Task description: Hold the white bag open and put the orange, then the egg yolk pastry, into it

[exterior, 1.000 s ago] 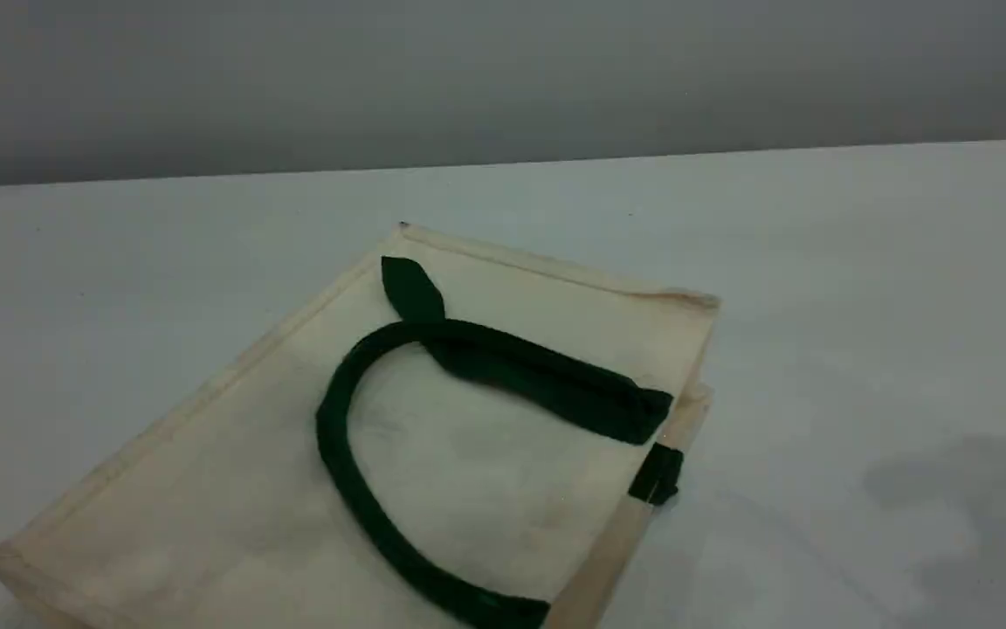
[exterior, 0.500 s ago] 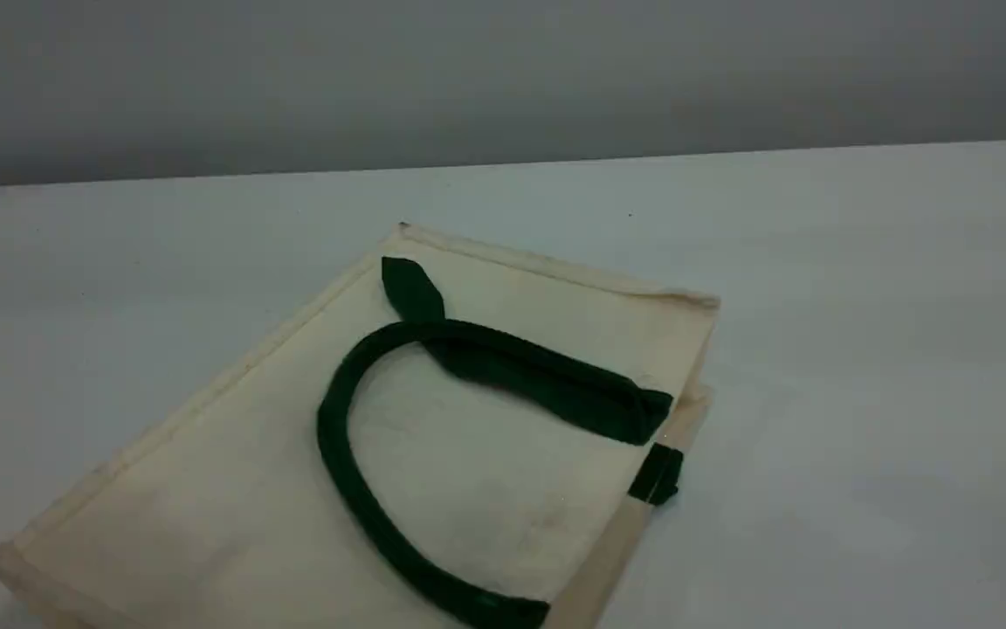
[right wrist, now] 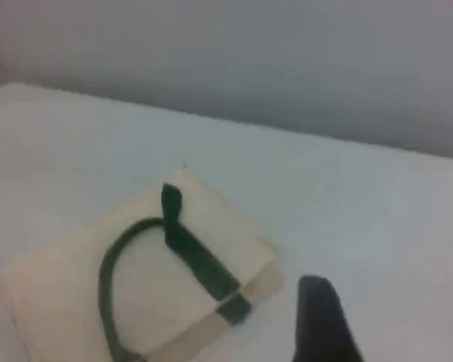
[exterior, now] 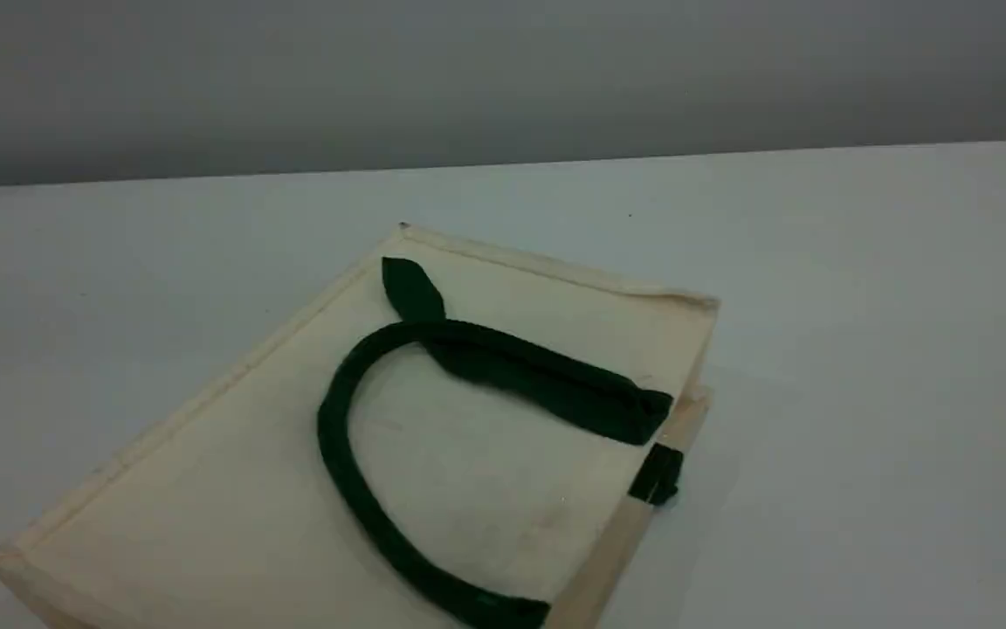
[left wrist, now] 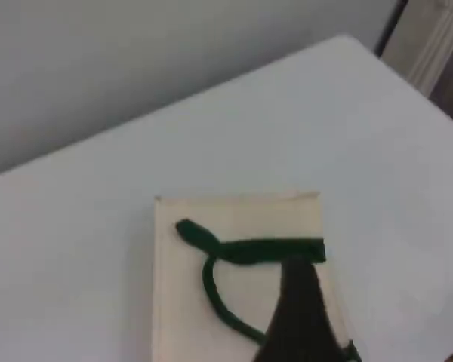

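Note:
The white bag (exterior: 232, 489) lies flat on the table, mouth edge toward the right, with its dark green handle (exterior: 547, 376) curled on top. A second green strap (exterior: 658, 476) peeks out at the mouth. The bag also shows in the left wrist view (left wrist: 241, 211) and the right wrist view (right wrist: 60, 294). The left gripper's dark fingertip (left wrist: 300, 313) hovers high over the bag's right part, holding nothing. The right gripper's fingertip (right wrist: 322, 320) hangs above bare table to the right of the bag; its second finger is hidden. The orange and the egg yolk pastry are out of the scene view, but something orange-brown, likely one of them, just shows at the lower right edge of the left wrist view.
The white table (exterior: 861, 349) stretches around the bag, its far edge (exterior: 503, 166) meeting a grey wall. In the left wrist view the table's far right corner (left wrist: 347, 41) shows.
A faint shadow on the table at the right of the scene has faded away. The bag and its handle have not moved.

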Robot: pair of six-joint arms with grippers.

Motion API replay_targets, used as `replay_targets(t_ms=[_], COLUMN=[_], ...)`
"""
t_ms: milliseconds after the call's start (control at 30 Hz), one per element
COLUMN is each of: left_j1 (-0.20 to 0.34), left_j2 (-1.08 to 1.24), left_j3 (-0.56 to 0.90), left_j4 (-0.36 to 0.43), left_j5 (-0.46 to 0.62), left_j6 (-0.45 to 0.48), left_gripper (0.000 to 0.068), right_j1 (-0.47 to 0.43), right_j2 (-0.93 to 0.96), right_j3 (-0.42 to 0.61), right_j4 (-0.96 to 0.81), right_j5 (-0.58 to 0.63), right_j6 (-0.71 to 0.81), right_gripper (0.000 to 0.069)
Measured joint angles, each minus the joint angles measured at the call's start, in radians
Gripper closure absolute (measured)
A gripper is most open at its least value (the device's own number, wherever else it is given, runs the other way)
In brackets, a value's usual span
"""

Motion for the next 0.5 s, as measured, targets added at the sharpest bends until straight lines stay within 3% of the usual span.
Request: replay_targets(t_ms=[267, 500], left_j1=[0.0, 0.0], left_j2=[-0.142, -0.265], left_j3=[0.169, 0.411], left_j4=[0.005, 0.036], left_j5=[-0.003, -0.005], left_j6=[0.0, 0.0], left_gripper=[0.0207, 0.0207], right_j1=[0.0, 0.0], right_j2=[-0.037, -0.037], right_j3=[0.228, 0.418], right_j4=[-0.085, -0.107], right_j5=[-0.006, -0.134], right_j6=[-0.021, -0.025], right_gripper=[0.0321, 0.0321])
